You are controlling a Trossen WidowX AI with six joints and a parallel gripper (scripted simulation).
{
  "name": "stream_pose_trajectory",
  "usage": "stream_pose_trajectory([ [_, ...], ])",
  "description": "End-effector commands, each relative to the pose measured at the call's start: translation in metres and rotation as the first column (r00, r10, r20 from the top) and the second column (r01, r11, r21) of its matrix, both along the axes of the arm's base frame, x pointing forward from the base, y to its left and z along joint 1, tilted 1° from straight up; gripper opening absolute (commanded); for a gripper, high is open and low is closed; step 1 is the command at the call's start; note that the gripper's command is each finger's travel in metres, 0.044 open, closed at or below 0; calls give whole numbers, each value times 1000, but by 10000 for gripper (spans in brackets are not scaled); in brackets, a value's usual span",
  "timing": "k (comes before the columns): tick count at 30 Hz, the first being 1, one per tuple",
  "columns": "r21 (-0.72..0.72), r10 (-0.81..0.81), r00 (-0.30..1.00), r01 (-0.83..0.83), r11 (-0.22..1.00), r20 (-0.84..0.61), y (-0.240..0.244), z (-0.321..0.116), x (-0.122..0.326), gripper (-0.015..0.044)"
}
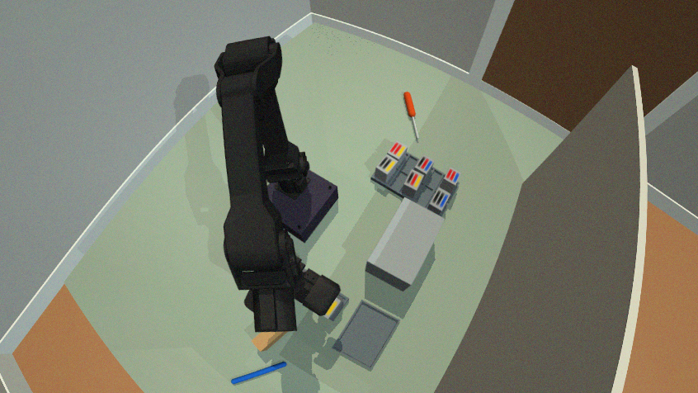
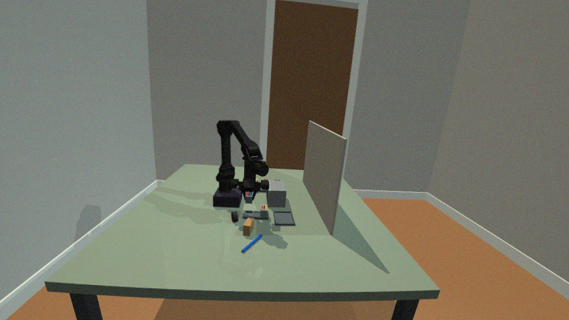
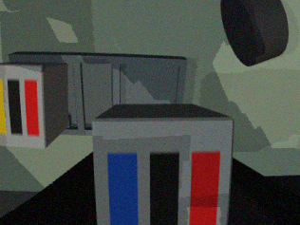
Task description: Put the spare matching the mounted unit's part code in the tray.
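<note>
My gripper (image 2: 249, 199) (image 3: 155, 151) is shut on a grey unit (image 2: 249, 193) (image 3: 163, 129) with blue, black and red stripes. It holds the unit above a small dark rack (image 2: 247, 215) (image 3: 97, 89). A second unit (image 1: 332, 306) (image 2: 263, 207) (image 3: 24, 108), with yellow, black and red stripes, stands at that rack. The flat grey tray (image 1: 373, 332) (image 2: 284, 218) lies beside the rack. Several striped units, one of them with red and yellow stripes (image 1: 413, 182), stand on a larger rack (image 1: 379, 184) beyond. The printed code on a back is not visible. The fingertips are partly hidden by the held unit.
A large grey box (image 1: 412, 239) (image 2: 276, 195) stands between the larger rack and the tray. A tall panel (image 1: 541, 234) (image 2: 324, 175) stands to the right. A wooden block (image 1: 266, 340) (image 2: 248, 227), a blue rod (image 1: 258, 372) (image 2: 251, 243), a dark round piece (image 2: 235, 216) (image 3: 256, 29) and a screwdriver (image 1: 409, 104) lie around.
</note>
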State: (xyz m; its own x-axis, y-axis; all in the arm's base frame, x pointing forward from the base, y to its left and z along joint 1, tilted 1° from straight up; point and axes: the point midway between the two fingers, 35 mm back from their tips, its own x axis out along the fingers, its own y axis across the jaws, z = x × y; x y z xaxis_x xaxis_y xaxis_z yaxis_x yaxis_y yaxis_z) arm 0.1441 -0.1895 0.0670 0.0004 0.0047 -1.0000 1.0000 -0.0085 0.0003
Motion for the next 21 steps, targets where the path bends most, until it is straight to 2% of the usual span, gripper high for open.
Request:
stream_pose_trajectory([
  [1, -8, -5, 1000, 5, 1000, 5, -1, 5, 0, 0],
  [7, 1, 0, 1000, 0, 1000, -1, 0, 5, 0, 0],
  [21, -8, -5, 1000, 5, 1000, 4, -2, 75, -7, 0],
])
